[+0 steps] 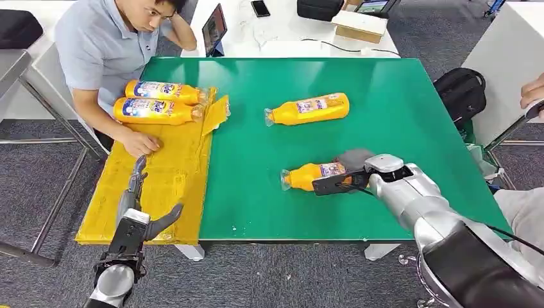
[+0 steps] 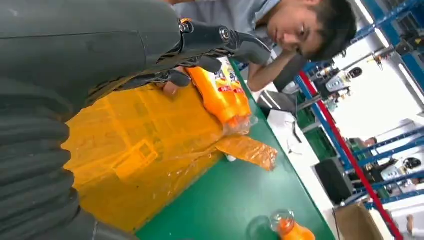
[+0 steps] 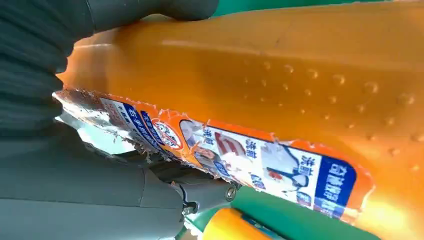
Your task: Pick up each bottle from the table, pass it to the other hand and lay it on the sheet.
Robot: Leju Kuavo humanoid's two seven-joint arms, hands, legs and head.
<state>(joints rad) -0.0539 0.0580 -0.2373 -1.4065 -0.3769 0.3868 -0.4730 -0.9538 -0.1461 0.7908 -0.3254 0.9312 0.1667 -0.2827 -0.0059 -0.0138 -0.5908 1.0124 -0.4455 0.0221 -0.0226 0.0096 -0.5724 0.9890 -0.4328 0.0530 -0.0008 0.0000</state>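
R hand [image 1: 346, 174] wrapped round near bottle [image 1: 312, 174], lying on green table [image 1: 385, 115]. L hand [image 1: 138, 202] over yellow sheet [image 1: 160, 186], fingers apart, holding nothing. Two bottles [image 1: 157, 101] on sheet; a fourth bottle [image 1: 309, 108] mid-table.

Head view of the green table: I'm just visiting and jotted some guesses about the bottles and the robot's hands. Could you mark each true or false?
1. Two bottles lie on the yellow sheet. True.
2. The right hand is at the nearer bottle on the green table. True; the right wrist view shows the hand wrapped around it.
3. The left hand holds a bottle. False: it is over the sheet, fingers apart, holding nothing.
4. The farther bottle stands upright. False: it lies on its side.
5. A person's hand rests on the sheet. True.
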